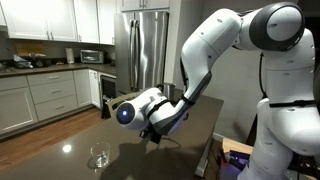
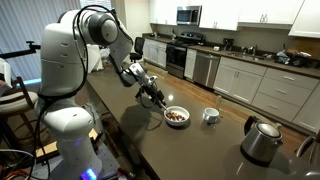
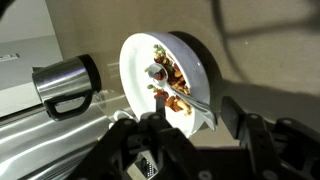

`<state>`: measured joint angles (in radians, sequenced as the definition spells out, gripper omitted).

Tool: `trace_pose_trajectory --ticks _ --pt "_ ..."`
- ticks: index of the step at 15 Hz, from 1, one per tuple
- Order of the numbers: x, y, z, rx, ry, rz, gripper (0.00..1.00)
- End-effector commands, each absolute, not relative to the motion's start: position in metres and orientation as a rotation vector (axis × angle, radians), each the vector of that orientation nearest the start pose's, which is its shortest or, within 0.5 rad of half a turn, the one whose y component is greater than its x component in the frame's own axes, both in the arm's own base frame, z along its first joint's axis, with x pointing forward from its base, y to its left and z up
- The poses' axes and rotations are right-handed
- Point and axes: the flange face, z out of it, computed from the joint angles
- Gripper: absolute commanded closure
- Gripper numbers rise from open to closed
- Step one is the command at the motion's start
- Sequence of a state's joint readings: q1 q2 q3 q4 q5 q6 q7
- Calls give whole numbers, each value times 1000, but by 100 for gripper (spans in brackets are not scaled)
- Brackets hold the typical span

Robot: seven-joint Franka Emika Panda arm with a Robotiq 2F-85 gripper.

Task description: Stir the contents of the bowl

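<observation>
The white bowl point(image 2: 177, 116) stands on the dark table; in the wrist view the bowl point(image 3: 140, 55) fills the middle. Its contents point(image 3: 170, 82) are reddish-brown and dark chunks. A metal spoon point(image 3: 188, 98) lies in them, its handle reaching over the rim toward me. My gripper point(image 3: 195, 115) is just beside the bowl, jaws apart, with the end of the handle in the gap between the fingers point(image 3: 233, 115). I see no contact with the handle. In the exterior views the gripper point(image 2: 157, 97) point(image 1: 152, 130) hangs low over the table; in one of them it hides the bowl.
A steel kettle point(image 2: 262, 140) point(image 3: 65, 85) stands beyond the bowl near the table's end. A small white cup point(image 2: 210, 115) sits right beside the bowl. A clear glass point(image 1: 99, 157) stands near the table edge. Kitchen cabinets lie behind.
</observation>
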<state>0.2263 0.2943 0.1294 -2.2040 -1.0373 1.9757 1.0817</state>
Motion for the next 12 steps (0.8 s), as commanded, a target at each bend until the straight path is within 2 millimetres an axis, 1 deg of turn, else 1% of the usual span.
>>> trace_pose_trajectory --ticks 1,2,4,5,8,9,12 --pt "508 127 234 2248 -6 220 70" --pt "508 126 233 2248 -6 218 77" --pt "508 126 233 2249 -6 217 89" --pt "507 126 233 2249 -6 216 94" --pt "507 126 233 2250 -7 215 99" --pt "508 126 236 2247 -5 218 96" --pt "507 126 243 2247 -17 203 95"
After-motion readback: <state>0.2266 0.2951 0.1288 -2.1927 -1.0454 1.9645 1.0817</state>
